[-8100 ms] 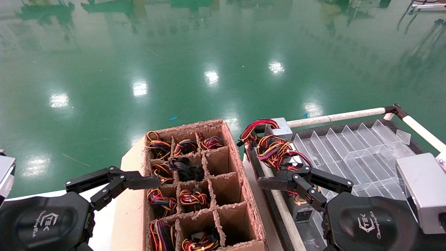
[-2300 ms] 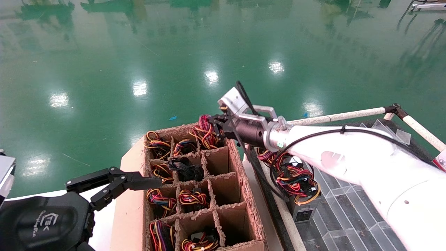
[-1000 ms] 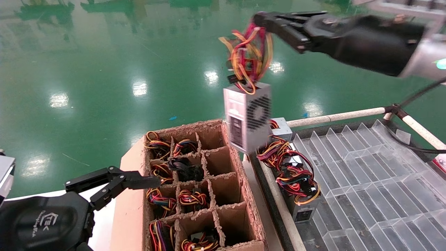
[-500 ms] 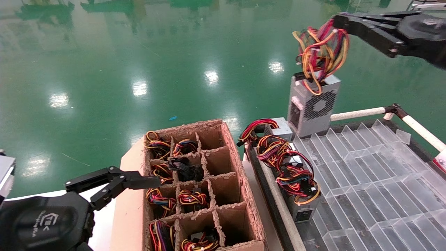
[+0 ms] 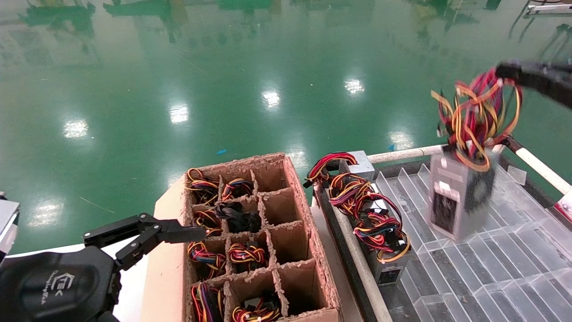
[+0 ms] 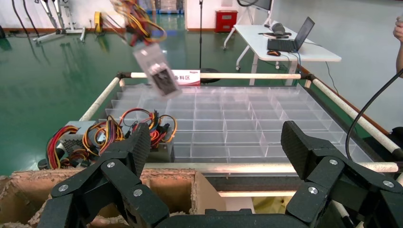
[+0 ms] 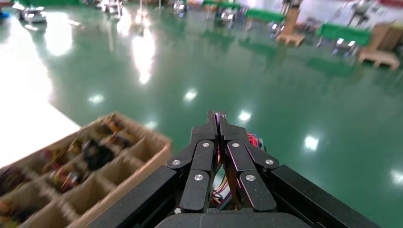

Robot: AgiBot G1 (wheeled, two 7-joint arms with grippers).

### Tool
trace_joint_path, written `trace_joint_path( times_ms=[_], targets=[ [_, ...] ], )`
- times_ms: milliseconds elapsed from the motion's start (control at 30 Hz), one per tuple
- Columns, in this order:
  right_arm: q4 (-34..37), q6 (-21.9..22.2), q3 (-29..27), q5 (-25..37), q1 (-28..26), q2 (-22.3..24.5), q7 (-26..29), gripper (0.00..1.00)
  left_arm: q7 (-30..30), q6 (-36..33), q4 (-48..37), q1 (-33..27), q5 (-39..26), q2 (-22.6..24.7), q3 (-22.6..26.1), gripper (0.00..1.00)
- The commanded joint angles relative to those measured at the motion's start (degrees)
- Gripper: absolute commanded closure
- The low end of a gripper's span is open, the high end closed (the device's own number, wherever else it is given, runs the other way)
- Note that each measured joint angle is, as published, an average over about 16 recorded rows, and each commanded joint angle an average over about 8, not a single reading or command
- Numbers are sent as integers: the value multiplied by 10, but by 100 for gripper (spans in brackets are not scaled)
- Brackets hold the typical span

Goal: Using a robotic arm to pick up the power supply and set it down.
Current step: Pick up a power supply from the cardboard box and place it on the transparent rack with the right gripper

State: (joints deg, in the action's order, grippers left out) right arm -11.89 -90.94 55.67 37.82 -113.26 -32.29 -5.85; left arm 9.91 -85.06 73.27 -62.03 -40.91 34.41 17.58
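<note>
A grey power supply (image 5: 460, 197) hangs by its red, yellow and orange wires (image 5: 480, 112) above the clear divided tray (image 5: 505, 268) at the right. My right gripper (image 5: 505, 71) is shut on the top of those wires; in the right wrist view its fingers (image 7: 218, 124) are pressed together with wires showing below them. The left wrist view shows the same power supply (image 6: 154, 69) swinging above the tray's far side. My left gripper (image 5: 196, 233) is parked at the lower left, open and empty, beside the cardboard box (image 5: 172, 268).
The cardboard box has divided cells, several holding wire bundles (image 5: 248, 255) and one a black cable bundle (image 5: 237, 214). Three more power supplies with wire bundles (image 5: 371, 219) stand along the tray's left edge. A white rail (image 5: 402, 154) borders the tray's far side.
My right gripper has carried the hanging power supply from above the box rightward over the clear tray. The left arm has not moved.
</note>
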Motion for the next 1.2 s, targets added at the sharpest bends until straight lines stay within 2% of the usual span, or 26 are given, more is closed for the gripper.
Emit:
trace_joint_path(
  times_ms=[33, 300, 533, 867, 1200],
  targets=[
    [-20, -2, 3, 0, 9, 17, 10, 100, 0, 0, 0, 0, 0, 0, 0, 0],
    [-94, -2, 20, -20, 56, 77, 34, 100, 0, 0, 0, 0, 0, 0, 0, 0],
    [-136, -2, 41, -35, 88, 104, 38, 100, 0, 0, 0, 0, 0, 0, 0, 0],
    [-176, -2, 79, -27, 102, 105, 19, 100, 0, 0, 0, 0, 0, 0, 1, 0],
    [-233, -3, 129, 15, 81, 88, -13, 100, 0, 0, 0, 0, 1, 0, 1, 0]
  ],
)
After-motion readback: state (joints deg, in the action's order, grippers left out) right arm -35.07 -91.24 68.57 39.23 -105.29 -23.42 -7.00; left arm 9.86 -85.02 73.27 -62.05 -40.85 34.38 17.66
